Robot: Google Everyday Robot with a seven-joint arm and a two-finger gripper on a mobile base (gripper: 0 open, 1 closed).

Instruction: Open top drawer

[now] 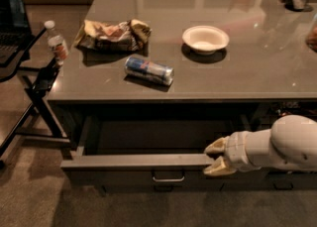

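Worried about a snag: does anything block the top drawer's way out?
Nothing visible does. The gripper grips the top drawer by its front edge, right of the handle; ahead of it shows only carpet.

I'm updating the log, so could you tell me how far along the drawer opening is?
Done: the top drawer is already partly out, its inside showing under the counter. In hand: the gripper grips its front panel, beside the handle. Left: pull it further if full opening is wanted, then let go.
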